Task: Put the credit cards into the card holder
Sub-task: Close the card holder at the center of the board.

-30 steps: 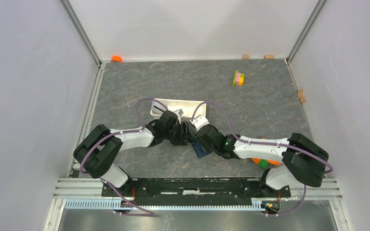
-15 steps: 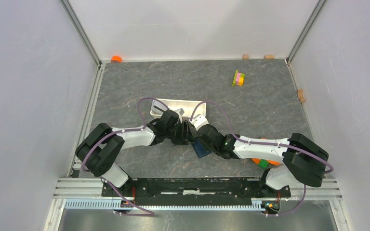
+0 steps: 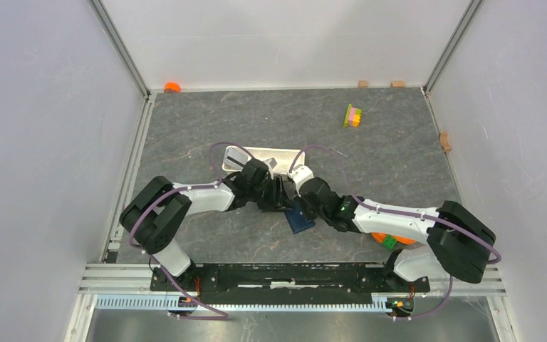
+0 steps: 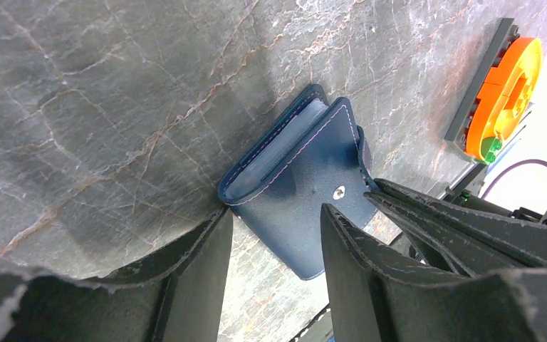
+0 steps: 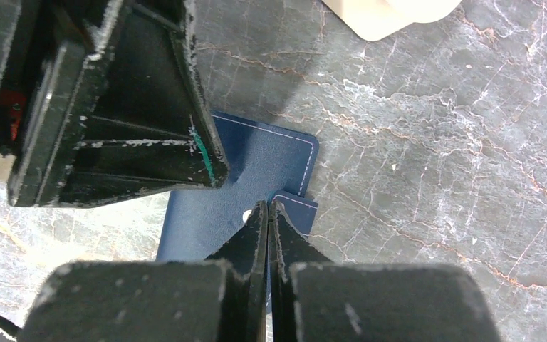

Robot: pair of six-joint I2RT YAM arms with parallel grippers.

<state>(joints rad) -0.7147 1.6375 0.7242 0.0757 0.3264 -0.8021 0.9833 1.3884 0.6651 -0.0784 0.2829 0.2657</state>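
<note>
Seen from above, two white robot arms met in the middle of a grey marbled table [image 3: 185, 128], over a small navy wallet [image 3: 302, 221] lying just below the centre of the frame. The wallet was folded, with its lighter blue lining showing only along one edge.

The right pincer [image 5: 268, 208] had its fingers pressed together with barely a gap, and its tips were down on the wallet's cover beside the snap tab. It appeared to be pinching that thin tab, though the grip itself was hard to see. The left pincer [image 4: 276, 214] was half open and held nothing, its fingers spread across the wallet's lower edge at the bottom of its own camera's view. A long white tray [image 3: 260, 153] sat just above the arms. A grey card with a dark stripe could be made out in the tray.

The step in hand looked like opening the wallet, with nothing yet slotted in. The next move would likely call for the right pincer to peel the cover back while the left pinned the lower half flat, baring the pockets before a card was fetched
</note>
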